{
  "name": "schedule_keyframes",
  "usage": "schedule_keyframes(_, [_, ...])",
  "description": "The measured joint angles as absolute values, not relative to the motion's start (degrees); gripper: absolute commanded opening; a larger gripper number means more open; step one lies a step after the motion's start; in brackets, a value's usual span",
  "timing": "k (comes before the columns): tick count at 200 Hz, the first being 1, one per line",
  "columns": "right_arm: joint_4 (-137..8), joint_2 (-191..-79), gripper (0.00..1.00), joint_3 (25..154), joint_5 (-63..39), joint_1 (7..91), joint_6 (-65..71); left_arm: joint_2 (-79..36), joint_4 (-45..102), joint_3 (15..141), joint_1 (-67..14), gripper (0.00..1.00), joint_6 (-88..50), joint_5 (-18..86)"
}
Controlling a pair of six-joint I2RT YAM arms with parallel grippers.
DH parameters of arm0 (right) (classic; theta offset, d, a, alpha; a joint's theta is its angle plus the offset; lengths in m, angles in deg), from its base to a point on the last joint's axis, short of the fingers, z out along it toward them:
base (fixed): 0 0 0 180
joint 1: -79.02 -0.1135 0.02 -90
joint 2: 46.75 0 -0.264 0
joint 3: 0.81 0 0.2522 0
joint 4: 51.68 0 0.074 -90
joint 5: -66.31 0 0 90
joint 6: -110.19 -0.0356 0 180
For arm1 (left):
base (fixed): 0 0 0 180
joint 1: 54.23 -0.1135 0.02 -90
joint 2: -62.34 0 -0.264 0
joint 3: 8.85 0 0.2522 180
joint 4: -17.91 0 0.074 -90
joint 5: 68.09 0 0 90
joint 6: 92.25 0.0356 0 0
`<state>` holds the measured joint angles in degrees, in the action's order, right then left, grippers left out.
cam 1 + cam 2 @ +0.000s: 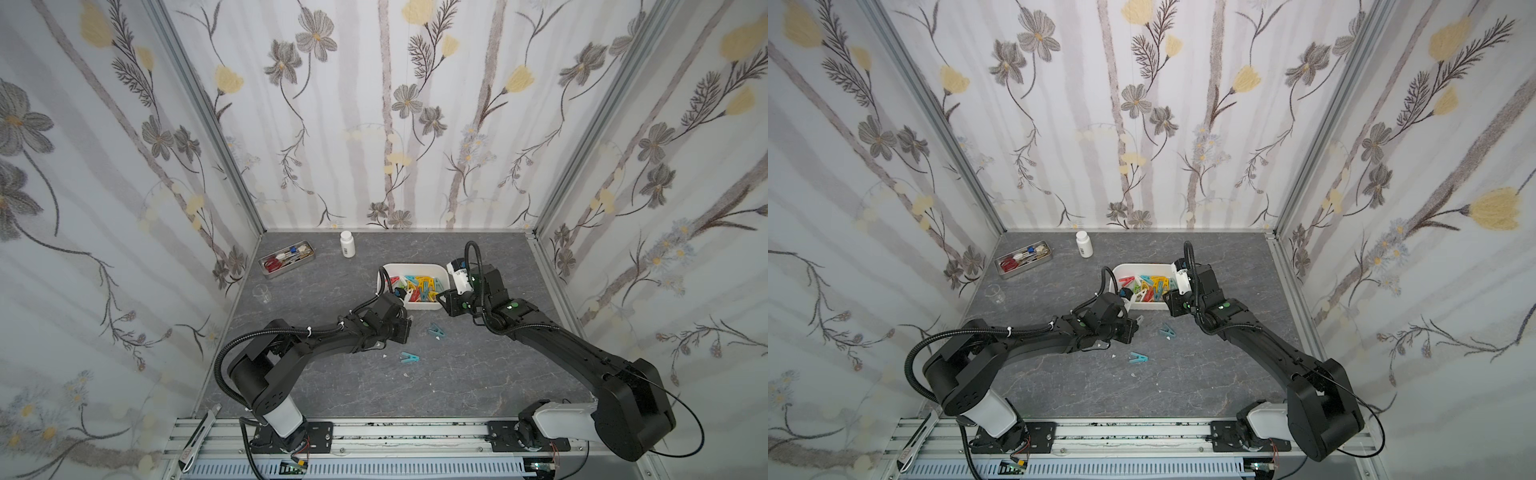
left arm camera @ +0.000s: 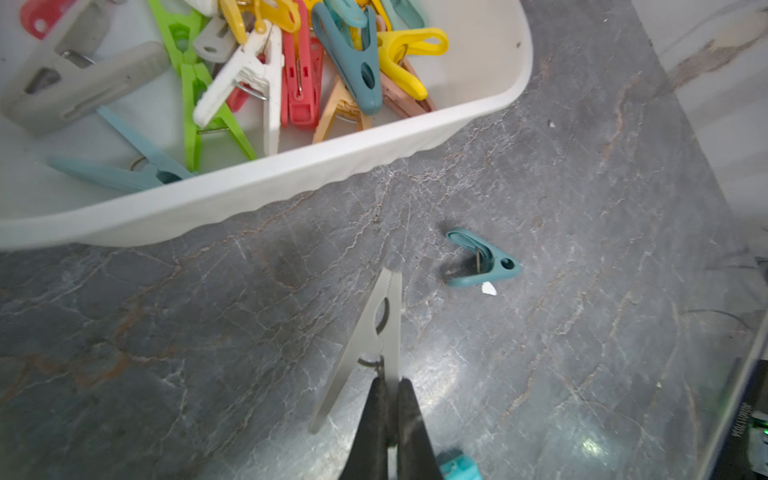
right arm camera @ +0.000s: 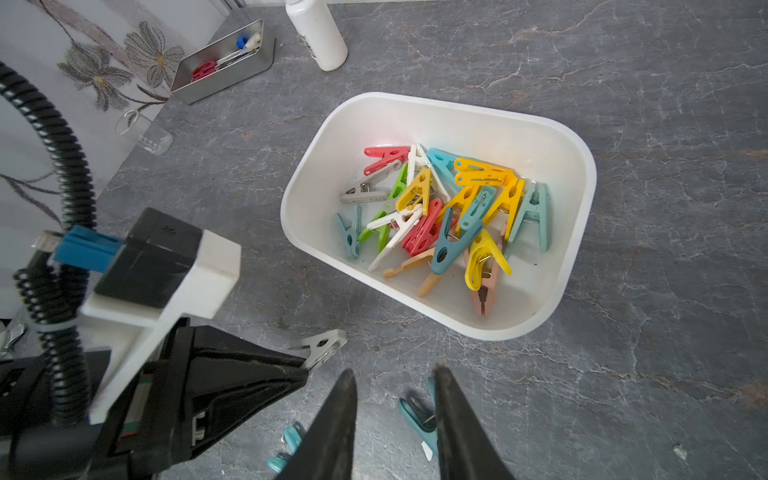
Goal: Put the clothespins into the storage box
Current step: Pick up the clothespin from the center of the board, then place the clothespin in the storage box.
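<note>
The white storage box (image 1: 411, 266) (image 3: 582, 208) stands mid-table and holds several clothespins (image 3: 449, 216) in many colours. My left gripper (image 2: 388, 384) hangs just in front of the box's near wall (image 2: 291, 183), shut on one leg of a grey clothespin (image 2: 374, 332) (image 1: 1139, 321). Two teal clothespins (image 1: 436, 331) (image 1: 410, 357) lie on the table in front of the box. My right gripper (image 3: 394, 371) stands open above the farther teal clothespin, with nothing between its fingers.
A metal tray (image 1: 286, 259) with scissors and pens sits at the back left, with a white bottle (image 1: 347, 244) to its right. A clear glass beaker (image 1: 262, 293) stands by the left wall. Small white chips (image 1: 384, 356) lie near the teal pegs.
</note>
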<state>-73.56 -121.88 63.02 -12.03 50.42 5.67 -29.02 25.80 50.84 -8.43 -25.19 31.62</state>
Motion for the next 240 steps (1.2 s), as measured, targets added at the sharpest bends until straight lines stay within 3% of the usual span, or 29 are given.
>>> schedule_keyframes(88, [-75.02, -119.17, 0.33, 59.06, -12.01, 49.5, 5.23, -17.52, 26.26, 50.51, -12.38, 0.03, -29.54, 37.22])
schedule_keyframes(190, [-78.85, -112.55, 0.34, 51.1, -12.99, 47.3, 2.67, -37.08, 22.33, 66.18, -20.77, 0.04, -31.07, 41.11])
schedule_keyframes(212, [-79.39, -112.42, 0.34, 50.34, -13.17, 47.25, 2.65, -39.44, 21.96, 68.08, -20.8, 0.09, -31.29, 41.55])
schedule_keyframes(240, [-79.81, -112.31, 0.34, 50.21, -13.17, 47.25, 2.28, -40.97, 21.89, 69.29, -20.8, 0.27, -31.64, 42.05])
